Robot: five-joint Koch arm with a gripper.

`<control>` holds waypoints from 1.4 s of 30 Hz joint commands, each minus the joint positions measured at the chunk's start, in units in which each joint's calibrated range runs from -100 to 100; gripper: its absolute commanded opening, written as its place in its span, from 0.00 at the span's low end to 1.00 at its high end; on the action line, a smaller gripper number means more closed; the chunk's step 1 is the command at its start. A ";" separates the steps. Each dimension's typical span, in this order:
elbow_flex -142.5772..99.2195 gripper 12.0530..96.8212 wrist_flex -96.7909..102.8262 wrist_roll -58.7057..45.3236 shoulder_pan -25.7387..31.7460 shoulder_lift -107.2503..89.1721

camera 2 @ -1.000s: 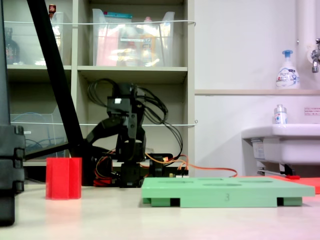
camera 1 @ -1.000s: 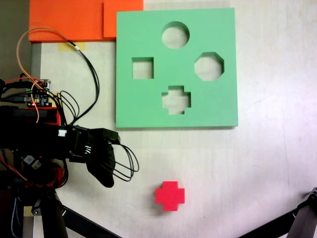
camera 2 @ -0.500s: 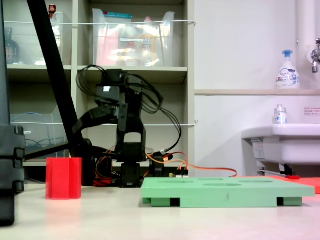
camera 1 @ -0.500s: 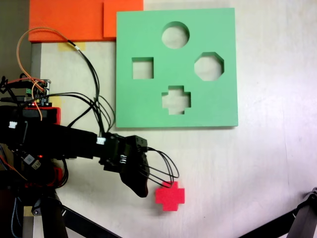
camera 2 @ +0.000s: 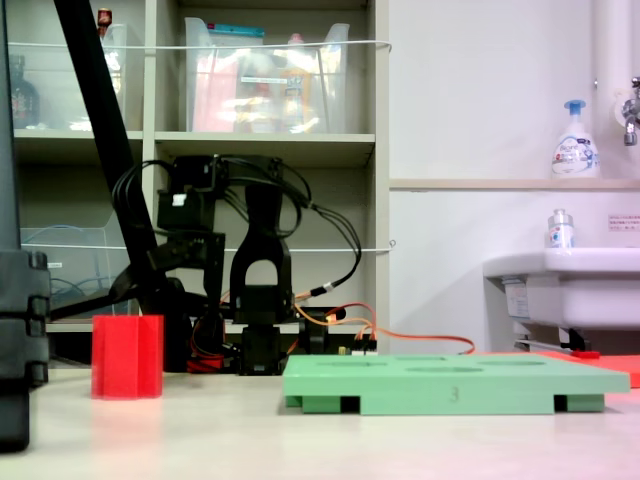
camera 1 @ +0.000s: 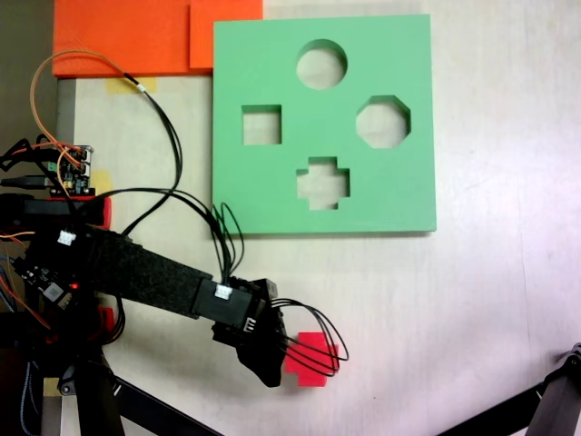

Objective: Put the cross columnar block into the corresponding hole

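So the claw (camera 1: pixel 289 361) has swung across the table (camera 1: pixel 472 309) and now sits just left of the cross columnar block (camera 1: pixel 313 359); can't tell if it's open or gripping. The corresponding hole (camera 1: pixel 323 183) waits well beyond it, so grabbing comes next.

Matt, seemingly foam green board (camera 1: pixel 272 191) and red block (camera 1: pixel 313 359); smooth pale tabletop (camera 1: pixel 472 300).

Pale table (camera 1: pixel 490 300) — bears green foam board (camera 1: pixel 272 195), red cross block (camera 1: pixel 313 363), orange sheets (camera 1: pixel 127 36).
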 commanded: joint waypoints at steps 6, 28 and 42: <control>8.15 0.75 -1.58 -0.68 -0.93 5.34; 16.73 0.75 -1.39 -0.63 -1.51 19.45; 20.71 0.75 -1.39 -0.68 -1.51 27.13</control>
